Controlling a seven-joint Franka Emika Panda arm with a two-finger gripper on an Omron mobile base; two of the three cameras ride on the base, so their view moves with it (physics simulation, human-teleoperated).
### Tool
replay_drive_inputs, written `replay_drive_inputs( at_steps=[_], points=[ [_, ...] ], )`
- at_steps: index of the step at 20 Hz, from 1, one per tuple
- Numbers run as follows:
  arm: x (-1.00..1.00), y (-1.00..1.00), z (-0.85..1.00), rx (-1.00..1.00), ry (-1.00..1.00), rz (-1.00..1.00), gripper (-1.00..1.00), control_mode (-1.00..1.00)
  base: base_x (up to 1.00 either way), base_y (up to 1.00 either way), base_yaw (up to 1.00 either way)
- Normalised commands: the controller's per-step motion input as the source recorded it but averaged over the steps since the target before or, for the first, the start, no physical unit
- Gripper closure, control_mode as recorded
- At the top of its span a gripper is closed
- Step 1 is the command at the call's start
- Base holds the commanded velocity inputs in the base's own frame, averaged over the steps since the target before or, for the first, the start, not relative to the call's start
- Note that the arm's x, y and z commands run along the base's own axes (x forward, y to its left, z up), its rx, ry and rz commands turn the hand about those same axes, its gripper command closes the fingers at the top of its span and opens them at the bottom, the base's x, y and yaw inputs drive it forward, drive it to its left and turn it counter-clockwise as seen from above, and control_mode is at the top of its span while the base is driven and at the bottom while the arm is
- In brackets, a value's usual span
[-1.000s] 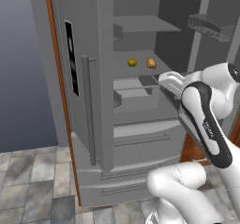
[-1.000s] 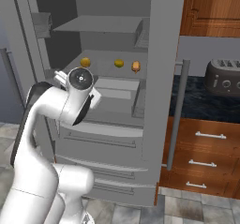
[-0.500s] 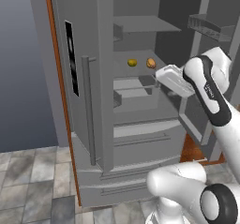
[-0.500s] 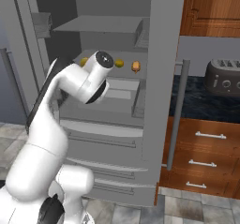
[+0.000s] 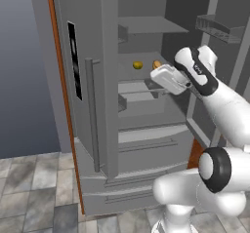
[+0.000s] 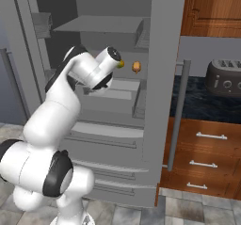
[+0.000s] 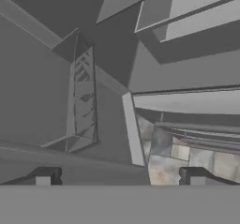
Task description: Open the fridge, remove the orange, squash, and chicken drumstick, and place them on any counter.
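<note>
The fridge (image 5: 93, 105) has both its doors swung open, so the shelves show. On the middle shelf lies the golden-brown chicken drumstick (image 6: 136, 67) (image 5: 156, 64); in the left base view my hand partly covers it. Beside it sits a small round yellow piece (image 6: 121, 64) (image 5: 138, 65); I cannot tell whether it is the squash. My arm hides the orange. My gripper (image 7: 120, 178) is open with nothing between its fingertips (image 7: 44, 176). The hand (image 5: 168, 78) hovers just in front of that shelf. The black counter (image 6: 202, 104) lies right of the fridge.
A dark toaster (image 6: 223, 78) stands on the counter, above wooden drawers (image 6: 202, 153). The right door's bins (image 5: 219, 28) are close to my arm on the right. The fridge's lower drawers (image 5: 146, 144) sit below the hand. Grey floor tiles (image 5: 34, 178) lie to the left.
My arm has lifted its elbow, and the hand has risen and moved in toward the middle shelf. It now covers the orange in the right base view. The jaws stay open.
</note>
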Motion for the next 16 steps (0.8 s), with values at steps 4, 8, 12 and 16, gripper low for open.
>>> replay_drive_inputs(
  at_steps=[4, 8, 12, 16],
  points=[
    [0.54, 0.35, -0.3, 0.0, -0.02, 0.13, -1.0, -1.0, 0.0, 0.0, 0.0],
    [0.48, 0.23, 0.01, 0.03, 0.0, 0.16, -1.0, -1.0, 0.0, 0.0, 0.0],
    [0.39, 0.26, 0.03, 0.03, -0.09, 0.16, -1.0, -1.0, 0.0, 0.0, 0.0],
    [0.22, 0.28, 0.0, 0.0, -0.16, 0.17, -1.0, -1.0, 0.0, 0.0, 0.0]
  ],
)
